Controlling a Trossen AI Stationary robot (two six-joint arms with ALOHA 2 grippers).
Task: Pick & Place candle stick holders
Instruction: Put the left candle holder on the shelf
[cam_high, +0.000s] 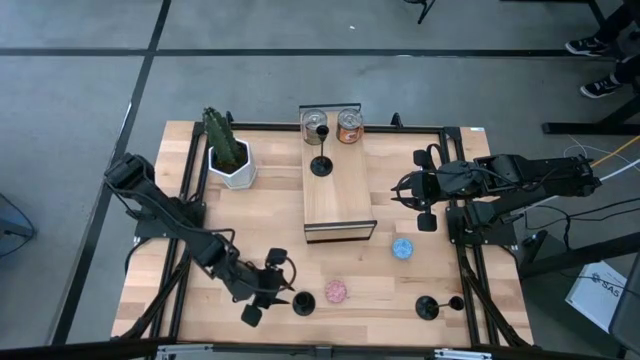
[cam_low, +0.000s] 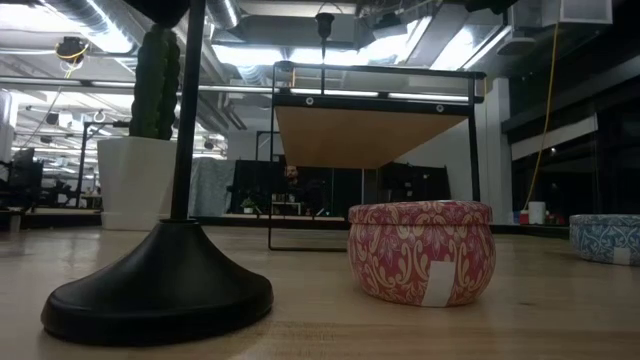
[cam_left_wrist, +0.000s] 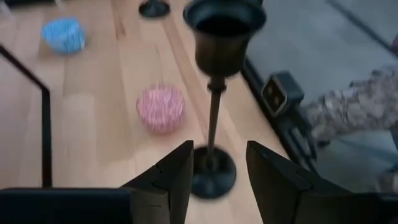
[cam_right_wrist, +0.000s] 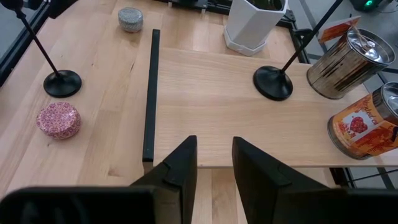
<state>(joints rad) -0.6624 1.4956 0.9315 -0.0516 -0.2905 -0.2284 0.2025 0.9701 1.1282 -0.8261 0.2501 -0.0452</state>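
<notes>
Desk (cam_high: 420, 275): pale wood planks in a black frame, both arms reaching in over it
Shelf (cam_high: 338, 195): raised wooden platform at the desk's middle back, on thin black legs; the low view looks up at its underside
Plant (cam_high: 228, 150): cactus in a white pot, back left, just beside the shelf
Left arm: stretched along the front left edge, its gripper (cam_high: 268, 290) low at the front, near the first holder
Right arm: comes in from the right edge, its gripper (cam_high: 408, 190) hanging just right of the shelf
Cans (cam_high: 349, 126): two of them side by side at the shelf's back end, one plain metal, one orange-labelled
Holder one (cam_high: 303, 304): black, upright on the desk at the front, left of the pink tin; in the left wrist view it stands right ahead of the fingers, stem in line with the gap
Holder two (cam_high: 321, 165): upright on the shelf, just in front of the cans
Holder three (cam_high: 427, 308): upright at the front right, well apart from the others
Left gripper state: fingers (cam_left_wrist: 177, 177) spread, pinching nothing
Right gripper state: fingers (cam_right_wrist: 185, 165) apart, empty, just off the shelf's right side
Pink tin (cam_high: 336, 291): on the desk just right of holder one
Blue tin (cam_high: 402, 248): on the desk right of the shelf's front corner
</notes>
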